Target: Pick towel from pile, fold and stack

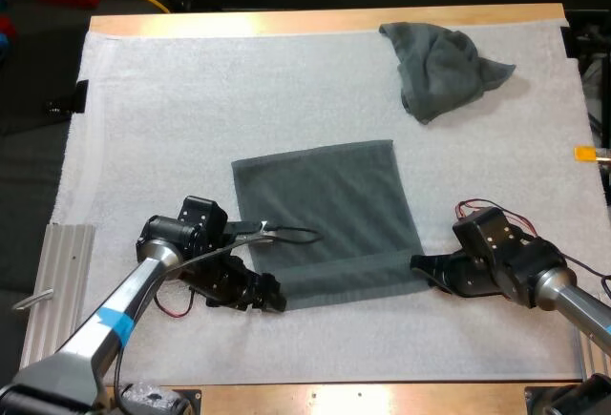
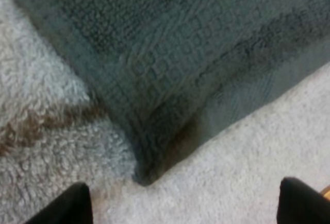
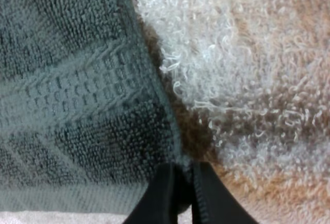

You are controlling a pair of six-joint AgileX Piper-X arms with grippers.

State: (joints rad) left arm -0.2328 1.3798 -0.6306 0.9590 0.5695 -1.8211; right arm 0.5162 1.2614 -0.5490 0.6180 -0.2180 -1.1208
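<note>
**High view**
- Flat towel (image 1: 325, 215): spread at the middle of the mat (image 1: 191, 100), near edge towards the arms. Probably laid so that both near corners can be taken for the first fold.
- Left tool (image 1: 272, 296): low at the near-left corner. Whether it touches the corner or is just beside it cannot be told here.
- Right tool (image 1: 420, 264): low at the near-right corner, tips at the hem.
- Crumpled towel (image 1: 439, 67): far right of the mat, well apart from the flat towel. It serves as the pile and seems to lie outside the path of a fold toward the far edge.
- Counter (image 1: 325, 22): wooden rim beyond the mat.
- Ribbed metal plate (image 1: 62, 281): at the counter's left edge, well apart from the work.

**Left wrist view**
- Left tool (image 2: 185, 208): fingers (image 2: 69, 208) wide apart, holding nothing.
- Flat towel's corner (image 2: 149, 152): flat on the mat, just ahead of the gap between the fingers and clear of both. The tool looks lined up to advance and close on it.

**Right wrist view**
- Right tool (image 3: 183, 198): fingers drawn almost together, pinching the flat towel's corner hem from both sides. Bare mat lies just beside the hem.

**In the way**
- Nothing lies on the flat towel or between it and its far edge.
- Only one corner is gripped, so a lift now would likely skew the cloth.
</note>
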